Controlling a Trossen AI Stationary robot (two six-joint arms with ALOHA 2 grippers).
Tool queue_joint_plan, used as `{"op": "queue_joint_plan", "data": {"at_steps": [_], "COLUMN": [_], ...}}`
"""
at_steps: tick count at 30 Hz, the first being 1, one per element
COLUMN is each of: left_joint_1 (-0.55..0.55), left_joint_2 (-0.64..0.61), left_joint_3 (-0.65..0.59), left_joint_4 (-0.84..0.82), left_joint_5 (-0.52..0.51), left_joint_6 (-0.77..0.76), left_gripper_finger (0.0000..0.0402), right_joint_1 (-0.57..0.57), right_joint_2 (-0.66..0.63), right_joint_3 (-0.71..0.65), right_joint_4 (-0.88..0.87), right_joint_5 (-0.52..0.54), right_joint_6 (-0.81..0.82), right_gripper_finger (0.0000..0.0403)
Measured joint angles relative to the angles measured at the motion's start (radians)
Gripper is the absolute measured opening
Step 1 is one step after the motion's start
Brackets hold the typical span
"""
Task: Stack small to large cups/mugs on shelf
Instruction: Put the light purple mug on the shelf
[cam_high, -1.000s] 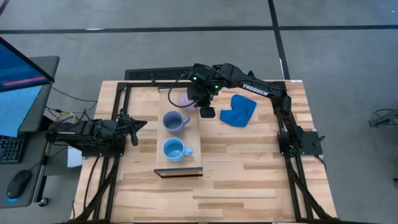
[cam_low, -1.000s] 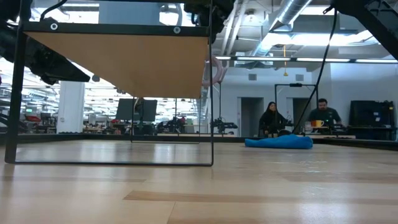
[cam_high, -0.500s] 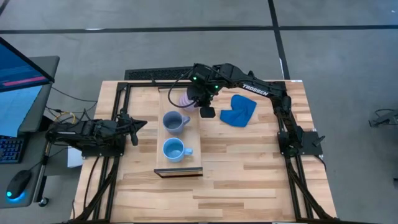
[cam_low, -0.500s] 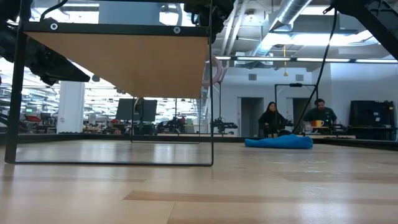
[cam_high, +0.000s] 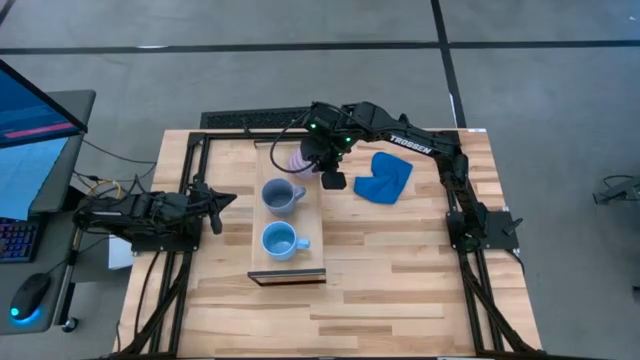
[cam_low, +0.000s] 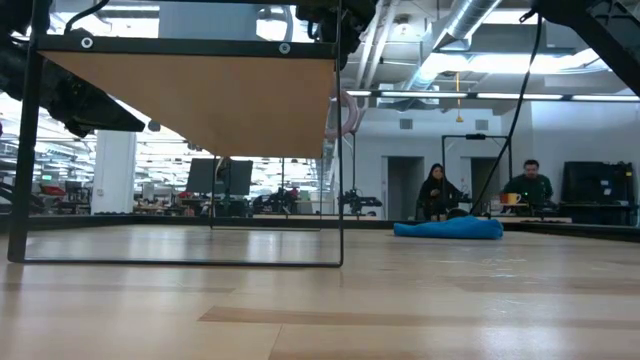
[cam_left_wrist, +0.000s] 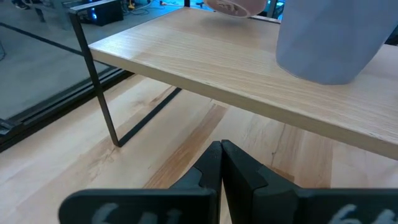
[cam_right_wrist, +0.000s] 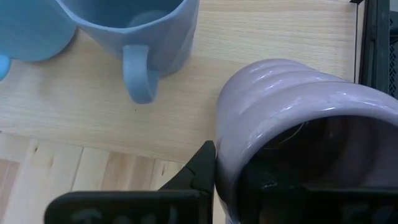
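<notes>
the right gripper (cam_high: 312, 158) is clamped on the rim of the pale lilac ribbed ceramic mug (cam_high: 298, 159), holding it over the far end of the long light-wood shelf board (cam_high: 306, 222). just beside it on the board stands the greyish slate-blue handled mug (cam_high: 279, 196), then the light sky-blue mug (cam_high: 279, 241). the left gripper (cam_high: 217, 200), fingers pressed together, waits beside the shelf, holding nothing.

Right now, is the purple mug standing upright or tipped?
Tipped: the purple mug leans in the right gripper, which is clamped on its rim, above the shelf.
</notes>
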Motion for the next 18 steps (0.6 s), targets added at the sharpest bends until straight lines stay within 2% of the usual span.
{"op": "queue_joint_plan", "data": {"at_steps": [4,13,18], "left_joint_1": [0.0,0.0,0.0], "left_joint_2": [0.0,0.0,0.0], "left_joint_3": [0.0,0.0,0.0], "left_joint_4": [0.0,0.0,0.0], "left_joint_5": [0.0,0.0,0.0], "left_joint_6": [0.0,0.0,0.0], "left_gripper_finger": [0.0,0.0,0.0], "right_joint_1": [0.0,0.0,0.0], "right_joint_2": [0.0,0.0,0.0], "right_joint_3": [0.0,0.003,0.003], "right_joint_4": [0.0,0.011,0.02], "right_joint_5": [0.0,0.0,0.0], "right_joint_6": [0.001,0.0,-0.009], "right_gripper_finger": [0.0057,0.0097,0.0103]}}
